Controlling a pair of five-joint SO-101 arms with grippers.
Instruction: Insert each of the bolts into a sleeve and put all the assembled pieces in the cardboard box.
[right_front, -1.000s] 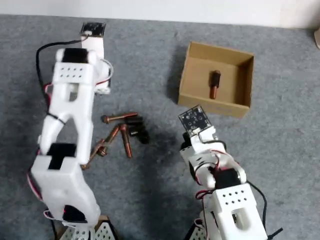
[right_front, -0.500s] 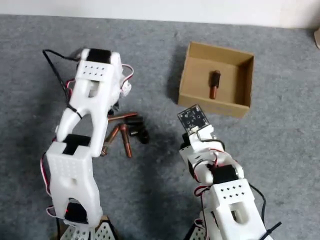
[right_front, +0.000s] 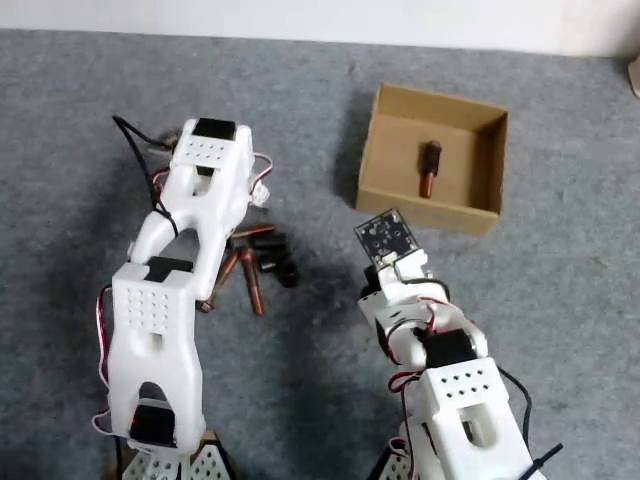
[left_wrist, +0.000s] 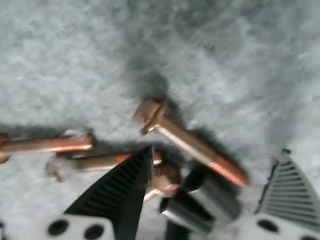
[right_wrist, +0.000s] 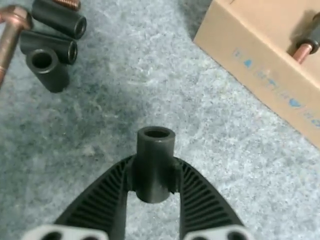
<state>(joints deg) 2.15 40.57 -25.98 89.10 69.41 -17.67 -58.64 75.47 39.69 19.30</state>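
The white left arm (right_front: 200, 200) has swung in from the far edge of the grey counter (right_front: 300, 120). Its end effector (left_wrist: 215, 160), fingers spread, now hangs over the heap of copper-coloured metal bolts (right_front: 250, 275), and the arm partly hides the topmost bolt.

Left arm (right_front: 152, 330) and right arm (right_front: 468, 405): white printed shells with dotted hole grids, black servo blocks, red-white-black cable bundles, black ribbed triangular fingers (right_wrist: 200, 200), square black camera board (right_front: 388, 236).
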